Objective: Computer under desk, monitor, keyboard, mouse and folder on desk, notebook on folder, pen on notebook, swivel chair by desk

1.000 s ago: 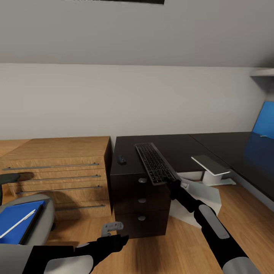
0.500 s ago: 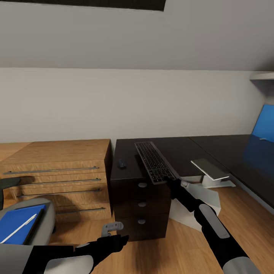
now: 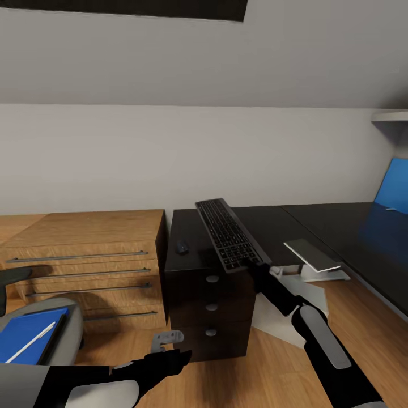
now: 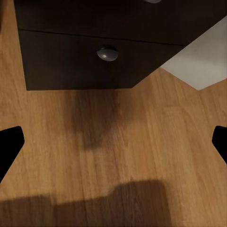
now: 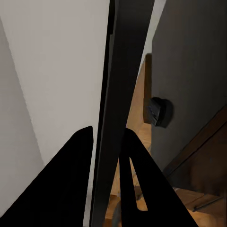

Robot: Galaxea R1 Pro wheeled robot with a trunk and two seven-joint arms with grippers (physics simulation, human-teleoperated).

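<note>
Head view: the right pincer (image 3: 253,266) is clamped on the near end of the keyboard (image 3: 228,233), which is tilted with its far end raised above the bench (image 3: 272,224). The right wrist view sees the keyboard (image 5: 116,113) edge-on as a dark slab pinched between the two black fingers (image 5: 71,175). The mouse (image 3: 181,247) rests on the bench top near its left edge, beside the keyboard and apart from it; the same mouse (image 5: 160,112) appears as a small dark lump in the right wrist view.

The bench carries a black drawer unit (image 3: 211,306) with round silver knobs below the keyboard. To its left stands a light wooden drawer chest (image 3: 85,260). Under the bench, right of the drawer unit, a white box that looks like the computer (image 3: 294,309) lies on the wood floor (image 3: 266,362), and a light grey slab on a stand, perhaps the monitor (image 3: 313,255), sits tipped just behind it.

At lower left the swivel chair (image 3: 71,328) holds the blue folder (image 3: 25,334), the dark notebook (image 3: 50,334) along its right edge, and the white pen (image 3: 31,343) lying across them.

The left pincer (image 3: 167,348) hangs low over the floor in front of the drawer unit, holding nothing. In the left wrist view its fingertips (image 4: 9,146) stand wide apart, with a drawer knob (image 4: 108,53) ahead.
</note>
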